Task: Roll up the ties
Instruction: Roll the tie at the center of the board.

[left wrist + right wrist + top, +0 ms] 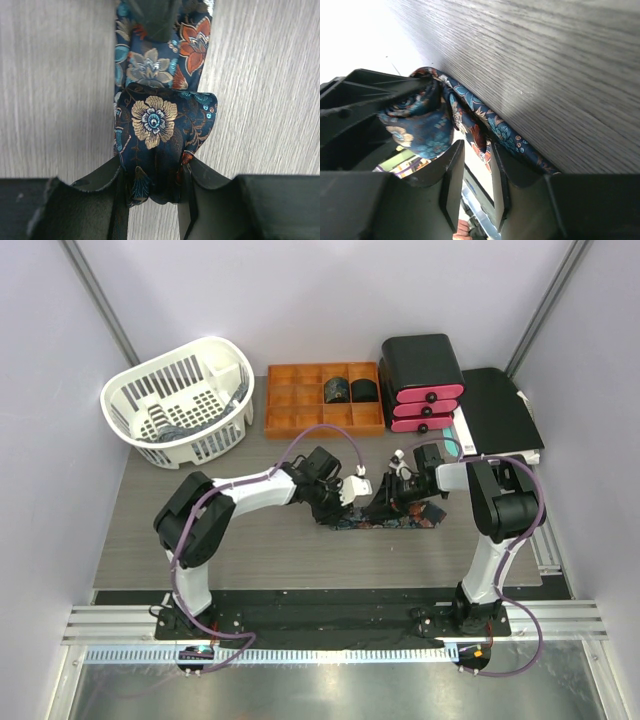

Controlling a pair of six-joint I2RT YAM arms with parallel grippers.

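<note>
A dark navy tie (pixel 385 518) with a floral print lies on the table between my two arms. Its rolled end (pixel 156 145) is clamped between the fingers of my left gripper (pixel 152 197), and the flat length (pixel 165 45) runs away from the roll. In the right wrist view the roll (pixel 420 127) sits at upper left and the tie's strip (pixel 507 137) runs along the tabletop. My right gripper (pixel 475 150) stands with its jaws apart just below the strip; a fold of fabric hangs at the fingertips without being pinched. Two rolled ties (pixel 349 390) sit in the orange tray (pixel 300 405).
A white basket (pixel 180 405) holding dark fabric stands at the back left. A black drawer unit with pink fronts (pixel 422 380) and a black flat case (pixel 498 410) are at the back right. Purple cables (pixel 320 435) arc above the left arm.
</note>
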